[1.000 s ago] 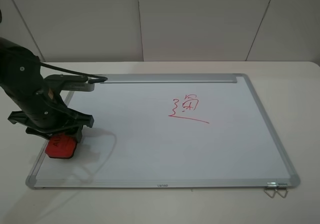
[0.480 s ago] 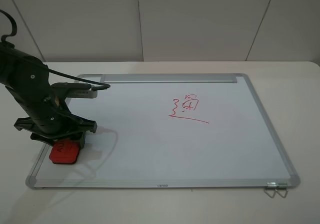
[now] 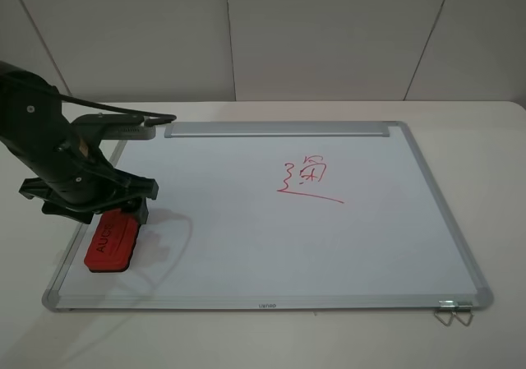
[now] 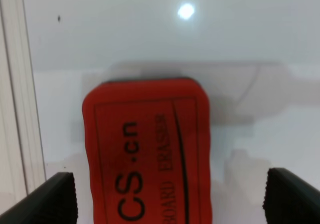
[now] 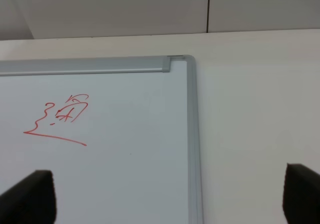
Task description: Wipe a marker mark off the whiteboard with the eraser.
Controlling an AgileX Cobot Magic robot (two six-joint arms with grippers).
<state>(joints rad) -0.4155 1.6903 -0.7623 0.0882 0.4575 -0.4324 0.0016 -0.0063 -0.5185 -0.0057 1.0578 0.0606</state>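
My left end effector [image 4: 167,194] hangs wide open over the eraser [image 3: 112,240], holding nothing; the eraser lies by the whiteboard's [image 3: 246,246] left edge. Crossed-stroke mark still visible; wiping isn't done. Next: grasp the eraser.

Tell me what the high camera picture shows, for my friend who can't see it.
A red eraser lies on a big whiteboard near its left edge, with the black left gripper open just above it. A small red scribble sits farther right.

eraser [image 4: 147,154] top printed "CS.cn" and "BOARD ERASERS", whiteboard [image 3: 271,246] near frame edge bearing small unreadable logo
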